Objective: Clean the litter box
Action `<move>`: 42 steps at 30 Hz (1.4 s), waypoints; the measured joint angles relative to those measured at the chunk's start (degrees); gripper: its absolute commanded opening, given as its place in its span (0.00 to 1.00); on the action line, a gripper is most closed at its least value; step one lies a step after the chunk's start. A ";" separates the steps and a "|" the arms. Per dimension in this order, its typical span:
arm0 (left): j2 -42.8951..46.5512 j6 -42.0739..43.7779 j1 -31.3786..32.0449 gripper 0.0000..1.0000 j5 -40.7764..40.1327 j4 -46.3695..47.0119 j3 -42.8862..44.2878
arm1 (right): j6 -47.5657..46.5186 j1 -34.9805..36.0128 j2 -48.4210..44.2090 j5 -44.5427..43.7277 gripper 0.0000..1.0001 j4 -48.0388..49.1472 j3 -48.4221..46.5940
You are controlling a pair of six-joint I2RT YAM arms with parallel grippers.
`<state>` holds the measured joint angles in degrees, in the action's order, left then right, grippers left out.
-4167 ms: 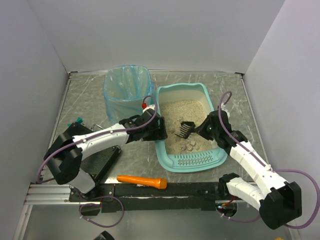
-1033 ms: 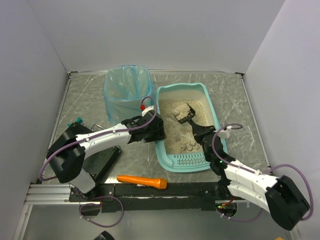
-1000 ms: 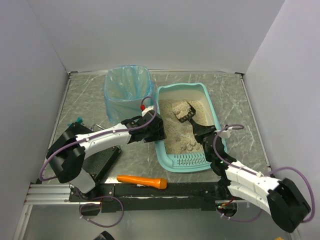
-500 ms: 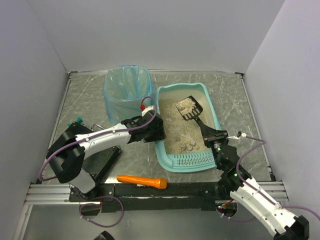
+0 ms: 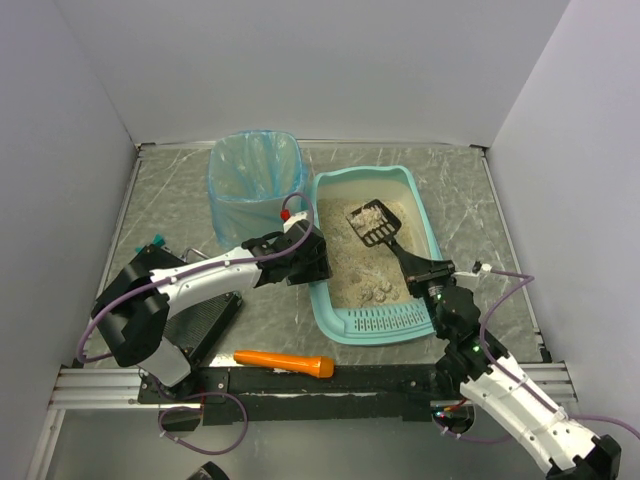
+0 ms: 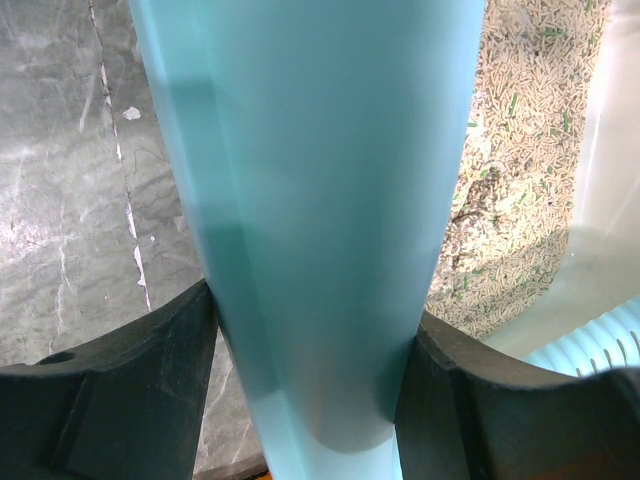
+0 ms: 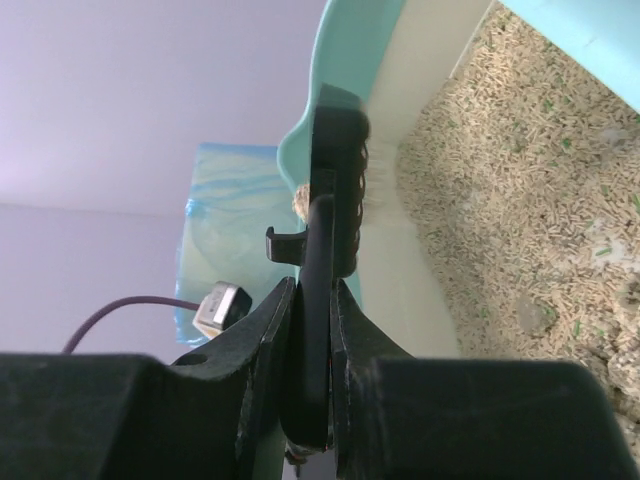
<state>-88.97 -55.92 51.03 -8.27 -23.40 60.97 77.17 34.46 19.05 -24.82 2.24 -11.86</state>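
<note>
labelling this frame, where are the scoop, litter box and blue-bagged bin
scoop [image 5: 373,226], top external view, its loaded head
litter box [image 5: 385,320], top external view, its slotted lip
blue-bagged bin [image 5: 245,210], top external view, its front wall

The light teal litter box [image 5: 385,321] sits flat, slotted lip at its near end, beige litter [image 5: 352,278] inside.

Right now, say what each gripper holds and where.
Left gripper clamps the litter box by its side wall; right gripper holds the black scoop by its handle.
</note>
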 measured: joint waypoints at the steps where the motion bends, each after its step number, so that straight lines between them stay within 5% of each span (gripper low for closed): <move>1: 0.00 0.02 0.00 0.50 -0.02 0.00 0.00 | -0.11 0.00 -0.17 0.07 0.00 -0.76 -0.33; 14: 0.02 0.31 -0.02 0.53 0.15 -0.02 0.00 | -0.33 -0.15 -8.22 -1.20 0.00 -1.42 1.84; 20: 0.11 0.55 -0.07 0.54 0.37 -0.07 0.00 | 1.27 -0.22 -7.34 -2.62 0.00 -9.03 -1.68; 42: 1.14 2.60 -0.07 0.61 0.48 -2.60 0.02 | -2.75 -0.37 -8.07 -1.25 0.00 -10.21 -2.19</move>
<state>-87.83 -53.32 50.96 -7.79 -26.00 60.99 74.41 34.09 10.98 -26.06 -7.97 -14.04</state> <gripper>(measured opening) 0.647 0.224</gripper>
